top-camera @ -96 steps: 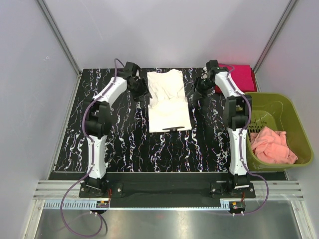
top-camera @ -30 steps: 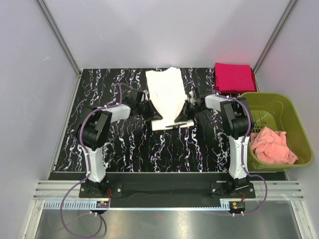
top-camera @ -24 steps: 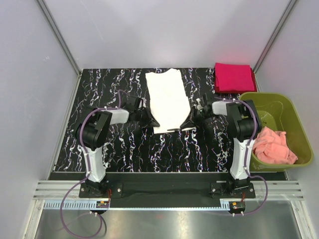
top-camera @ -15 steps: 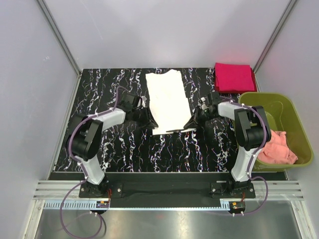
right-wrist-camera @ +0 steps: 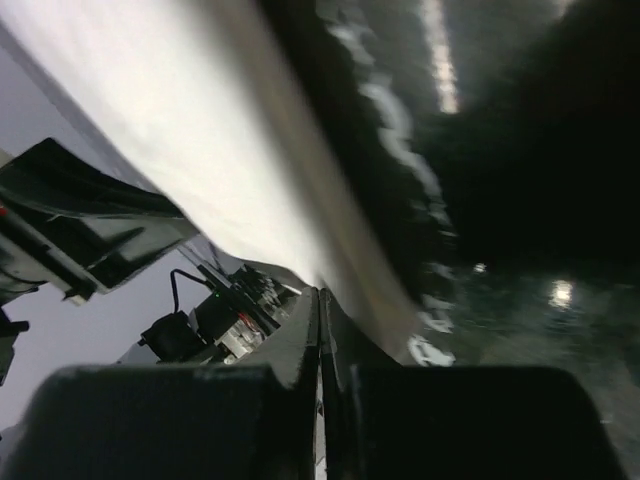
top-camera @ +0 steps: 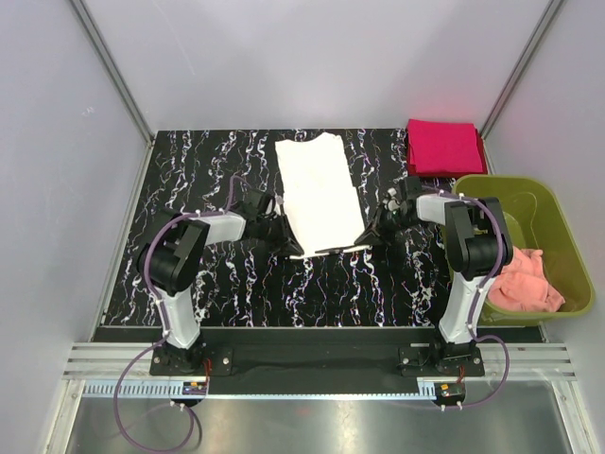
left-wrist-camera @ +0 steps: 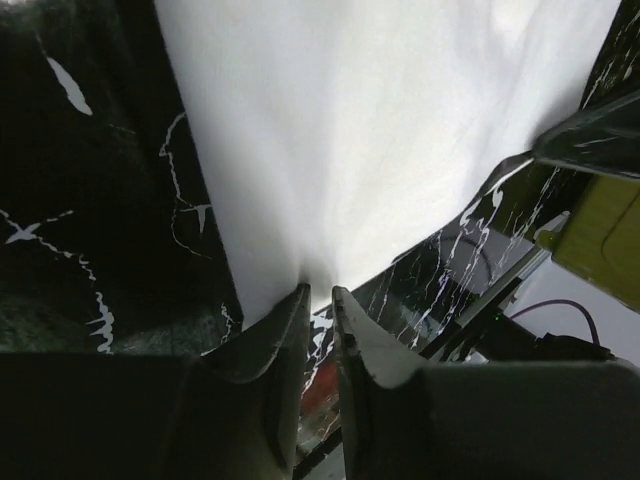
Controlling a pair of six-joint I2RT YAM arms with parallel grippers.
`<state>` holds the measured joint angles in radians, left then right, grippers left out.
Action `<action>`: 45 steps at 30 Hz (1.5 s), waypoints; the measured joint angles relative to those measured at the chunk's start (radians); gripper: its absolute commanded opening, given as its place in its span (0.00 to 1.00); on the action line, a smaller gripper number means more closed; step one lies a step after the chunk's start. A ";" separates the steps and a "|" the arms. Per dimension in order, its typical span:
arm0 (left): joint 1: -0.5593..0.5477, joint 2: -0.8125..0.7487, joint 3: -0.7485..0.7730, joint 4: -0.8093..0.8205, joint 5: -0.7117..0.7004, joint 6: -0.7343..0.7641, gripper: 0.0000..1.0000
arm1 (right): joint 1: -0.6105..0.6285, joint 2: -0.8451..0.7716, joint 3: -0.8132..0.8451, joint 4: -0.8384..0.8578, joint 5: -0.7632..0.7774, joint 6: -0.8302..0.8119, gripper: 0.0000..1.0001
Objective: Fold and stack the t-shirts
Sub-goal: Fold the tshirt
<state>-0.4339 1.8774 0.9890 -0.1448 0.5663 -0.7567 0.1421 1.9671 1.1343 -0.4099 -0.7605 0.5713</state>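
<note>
Cream t-shirt [top-camera: 319, 194] lying in the middle of the table [top-camera: 213, 279], both near corners pinched.
Left claw [top-camera: 284, 238] is gripping its 7 o'clock corner, jaws nearly closed on cloth. The shirt's long axis is running 12 to 6, smooth and plain-faced. Right claw [top-camera: 371, 234] is clamping the 5 o'clock corner. Red t-shirt [top-camera: 444, 148] is sitting folded at 1 o'clock.

top view is bright, even and sharp, with soft short shadows; the white tee [top-camera: 319, 194] nearly blows out. left wrist view is dim, the tee glaring toward 1 o'clock, the left fingers [left-wrist-camera: 278, 352] dark and soft at 6. right wrist view is smeared with blur, the table [right-wrist-camera: 520, 210] glinting at 1 o'clock.
</note>
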 measured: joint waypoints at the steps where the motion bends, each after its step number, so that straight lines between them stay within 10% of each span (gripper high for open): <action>1: 0.002 -0.002 -0.006 0.006 0.007 -0.004 0.23 | -0.006 0.000 -0.026 0.000 0.010 0.000 0.00; 11: -0.055 -0.135 -0.160 0.015 -0.051 -0.031 0.21 | -0.013 -0.121 -0.254 0.040 0.016 0.019 0.00; 21: -0.188 -0.367 -0.227 -0.185 -0.071 0.035 0.42 | 0.006 -0.418 -0.301 -0.139 0.058 0.002 0.02; 33: 0.015 0.010 0.157 0.008 -0.010 -0.004 0.25 | 0.079 0.101 0.271 -0.034 -0.042 0.035 0.00; 45: 0.058 0.114 0.178 0.042 0.010 -0.048 0.23 | 0.192 0.209 0.330 0.117 -0.126 0.171 0.00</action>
<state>-0.3763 1.9915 1.1667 -0.1028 0.5766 -0.8047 0.3344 2.1765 1.4639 -0.2924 -0.8860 0.7422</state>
